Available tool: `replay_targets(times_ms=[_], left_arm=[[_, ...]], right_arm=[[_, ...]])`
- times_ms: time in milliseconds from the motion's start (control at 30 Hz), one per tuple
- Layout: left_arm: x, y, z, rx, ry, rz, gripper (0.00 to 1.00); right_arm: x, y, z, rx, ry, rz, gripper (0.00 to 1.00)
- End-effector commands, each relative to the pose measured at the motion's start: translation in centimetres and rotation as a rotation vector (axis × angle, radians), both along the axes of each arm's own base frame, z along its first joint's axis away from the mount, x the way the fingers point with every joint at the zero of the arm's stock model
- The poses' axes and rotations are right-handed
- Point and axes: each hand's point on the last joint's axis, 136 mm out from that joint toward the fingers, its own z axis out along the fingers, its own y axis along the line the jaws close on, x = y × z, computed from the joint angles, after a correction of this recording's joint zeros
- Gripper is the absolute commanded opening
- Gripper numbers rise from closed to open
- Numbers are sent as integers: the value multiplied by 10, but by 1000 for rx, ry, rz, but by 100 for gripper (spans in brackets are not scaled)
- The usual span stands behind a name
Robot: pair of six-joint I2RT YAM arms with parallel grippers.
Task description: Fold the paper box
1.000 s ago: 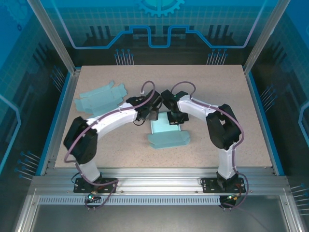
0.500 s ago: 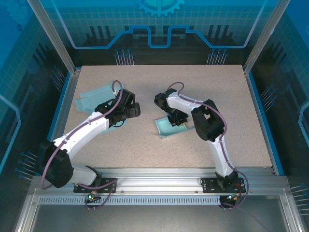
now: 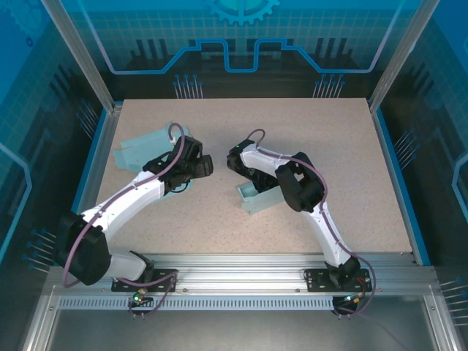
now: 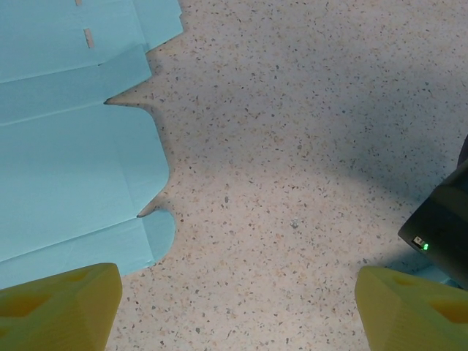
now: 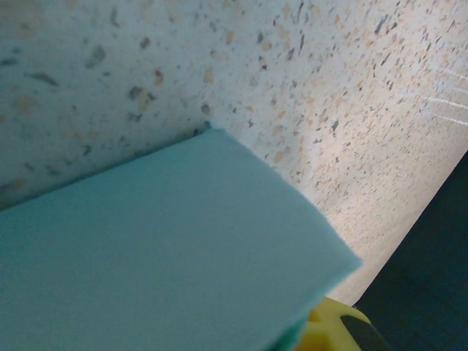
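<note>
Our left claw (image 4: 234, 311) stands wide open. Its two yellow fingertips (image 4: 62, 307) sit at the bottom corners of the wrist view with bare table (image 4: 292, 146) between them, and they grip nothing. A flat blue sheet (image 4: 73, 146) lies ahead of this claw on its left-finger side. That finger overlaps the sheet's lower edge in the picture, but we cannot tell whether they touch. On the other side, a dark body with a green light (image 4: 439, 219) is cut off by the frame, and it is our right claw.

From above, the left claw (image 3: 199, 165) ends a left arm (image 3: 131, 194) stretched low and slantwise from its base. The sheet (image 3: 142, 146) lies behind the wrist, partly covered by it.

The right arm (image 3: 322, 219) rises from its base, bends sharply at the elbow and doubles back. Its right claw (image 3: 247, 174) points down at the box (image 3: 262, 197), which sits right against the claw on its near side, with one wall raised.

In the right wrist view a blurred blue panel of the box (image 5: 146, 256) lies very close to the lens. One yellow fingertip (image 5: 333, 329) peeks out under its corner. The panel hides the other finger, so we cannot tell whether this claw is clamped on the panel or merely against it.
</note>
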Motion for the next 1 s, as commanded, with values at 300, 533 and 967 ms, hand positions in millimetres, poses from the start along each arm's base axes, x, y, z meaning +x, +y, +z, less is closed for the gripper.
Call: replay_targets(times_ms=[300, 533, 967], left_arm=[[1, -4, 4, -52, -36, -43, 83], [5, -4, -6, -55, -15, -45, 78], [18, -15, -46, -39, 37, -96, 72]], right_arm=[[2, 23, 29, 86, -120, 51, 68], [1, 32, 65, 105, -153, 86, 71], [-24, 34, 211, 262, -466, 137, 100]])
